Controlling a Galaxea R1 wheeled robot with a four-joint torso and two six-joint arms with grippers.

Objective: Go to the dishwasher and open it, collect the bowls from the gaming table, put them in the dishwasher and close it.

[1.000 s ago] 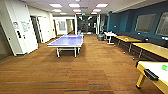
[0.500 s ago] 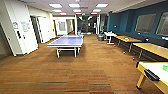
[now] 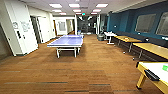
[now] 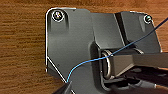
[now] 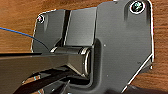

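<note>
**Gaming table at the edge of a wide hall**

Right of the blue ping-pong table (image 3: 67, 41) and nearer the camera stands the gaming table (image 3: 156, 68) — white surface, yellow sides — a green shape (image 3: 165, 67) on it, perhaps a bowl. Yellow-wood tables (image 3: 147, 47) line the blue wall beyond. Wood floor (image 3: 75, 72) lies beneath. Whether either gripper is open or closed — I cannot tell.
</note>
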